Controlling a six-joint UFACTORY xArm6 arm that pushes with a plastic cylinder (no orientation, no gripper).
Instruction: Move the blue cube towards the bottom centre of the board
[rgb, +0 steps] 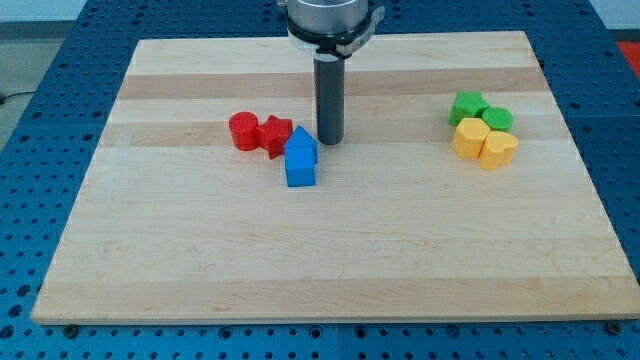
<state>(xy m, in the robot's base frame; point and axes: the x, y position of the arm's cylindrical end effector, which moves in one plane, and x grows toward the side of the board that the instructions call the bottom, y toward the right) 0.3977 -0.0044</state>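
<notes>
A pale wooden board (330, 270) lies on a blue counter (60, 60) dotted with rows of small holes; no brand, label or writing can be read anywhere. The part of the board nearest the view's bottom carries no blocks. Further up, a little left of centre, sits the blue cube (300, 170), and touching its upper edge is a second blue block (302, 142) with a pointed top, so the two read almost as one house-shaped piece. Just to the view's left of them, and touching the pointed blue block, is a red star-shaped block (274, 134), with a red cylinder (243, 131) pressed against its left side. My tip (331, 142) rests on the board just to the right of the pointed blue block, very close to it; whether they touch cannot be made out. The arm has no hand, only this dark rod, which stands upright and rises straight to a round silver and black mount (330, 22) at the view's top edge. Well apart on the view's right is a tight cluster of four: two yellow blocks, one (466, 138) to the left and one (499, 148) to the right, and behind them a green star-like block (467, 106) and a green cylinder (498, 120).
</notes>
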